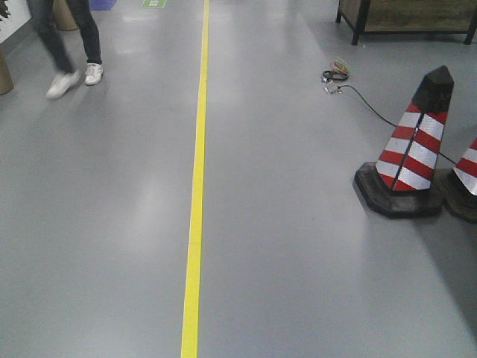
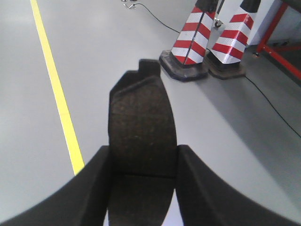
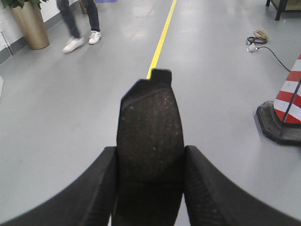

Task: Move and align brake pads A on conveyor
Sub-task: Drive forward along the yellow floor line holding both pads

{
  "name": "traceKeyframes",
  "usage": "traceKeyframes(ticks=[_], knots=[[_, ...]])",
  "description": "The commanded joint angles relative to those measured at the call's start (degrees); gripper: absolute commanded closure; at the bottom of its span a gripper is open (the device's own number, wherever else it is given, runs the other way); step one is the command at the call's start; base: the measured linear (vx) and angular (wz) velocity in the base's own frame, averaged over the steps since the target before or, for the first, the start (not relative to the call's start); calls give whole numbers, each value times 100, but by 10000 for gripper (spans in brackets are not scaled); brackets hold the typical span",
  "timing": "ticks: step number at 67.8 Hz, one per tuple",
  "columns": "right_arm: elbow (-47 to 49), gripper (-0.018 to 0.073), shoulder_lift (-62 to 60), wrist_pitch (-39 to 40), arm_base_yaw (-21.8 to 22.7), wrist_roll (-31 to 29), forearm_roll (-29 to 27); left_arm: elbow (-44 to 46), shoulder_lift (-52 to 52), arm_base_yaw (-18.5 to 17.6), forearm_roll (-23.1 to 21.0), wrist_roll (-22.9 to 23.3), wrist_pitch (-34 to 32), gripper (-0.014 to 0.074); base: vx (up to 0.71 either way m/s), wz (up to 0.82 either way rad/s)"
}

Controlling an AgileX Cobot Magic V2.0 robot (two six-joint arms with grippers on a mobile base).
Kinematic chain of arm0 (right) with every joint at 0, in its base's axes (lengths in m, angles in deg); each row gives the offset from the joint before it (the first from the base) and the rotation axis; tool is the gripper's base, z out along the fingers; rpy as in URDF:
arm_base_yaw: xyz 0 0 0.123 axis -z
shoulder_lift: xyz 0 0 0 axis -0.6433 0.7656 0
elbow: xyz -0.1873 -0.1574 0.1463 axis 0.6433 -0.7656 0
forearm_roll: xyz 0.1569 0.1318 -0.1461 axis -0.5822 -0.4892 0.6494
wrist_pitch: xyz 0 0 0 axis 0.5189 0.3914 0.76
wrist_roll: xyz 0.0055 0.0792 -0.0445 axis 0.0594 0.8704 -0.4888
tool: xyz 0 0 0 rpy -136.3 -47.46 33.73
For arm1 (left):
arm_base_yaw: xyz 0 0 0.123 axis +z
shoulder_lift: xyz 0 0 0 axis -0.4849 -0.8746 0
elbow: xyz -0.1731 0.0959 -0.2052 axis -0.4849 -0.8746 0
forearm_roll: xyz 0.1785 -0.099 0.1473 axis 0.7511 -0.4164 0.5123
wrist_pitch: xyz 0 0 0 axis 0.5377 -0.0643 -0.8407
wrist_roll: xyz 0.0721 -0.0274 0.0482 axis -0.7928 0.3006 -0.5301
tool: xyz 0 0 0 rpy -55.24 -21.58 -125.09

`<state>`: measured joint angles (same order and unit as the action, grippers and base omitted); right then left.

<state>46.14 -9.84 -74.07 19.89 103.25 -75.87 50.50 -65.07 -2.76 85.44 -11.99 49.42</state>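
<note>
Left gripper point(image 2: 142, 162) and right gripper point(image 3: 149, 162) each clamp a brake pad point(image 2: 141, 129) point(image 3: 149, 132) by its lower end over bare floor, conveyor not in view, so any slip in transit drops one.

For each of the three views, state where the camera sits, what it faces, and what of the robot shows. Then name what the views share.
Exterior front-facing: on the robot's front, looking down at grey floor, the yellow line, a striped cone and a walking person; no robot parts show.
Left wrist: behind the left tool, shut on a brake pad, facing floor and two cones.
Right wrist: behind the right tool, shut on a brake pad, facing floor.
Shared: yellow line and cone in all; the person in front and right wrist views.
</note>
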Motion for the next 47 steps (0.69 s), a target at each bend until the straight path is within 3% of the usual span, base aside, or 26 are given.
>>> traceKeyframes(ticks=[1, 47], knots=[[171, 564, 47, 560, 18, -33, 112, 166, -43, -6, 14, 19, -525, 602, 65, 0], [171, 564, 47, 565, 18, -33, 112, 166, -43, -6, 14, 19, -525, 602, 60, -1]])
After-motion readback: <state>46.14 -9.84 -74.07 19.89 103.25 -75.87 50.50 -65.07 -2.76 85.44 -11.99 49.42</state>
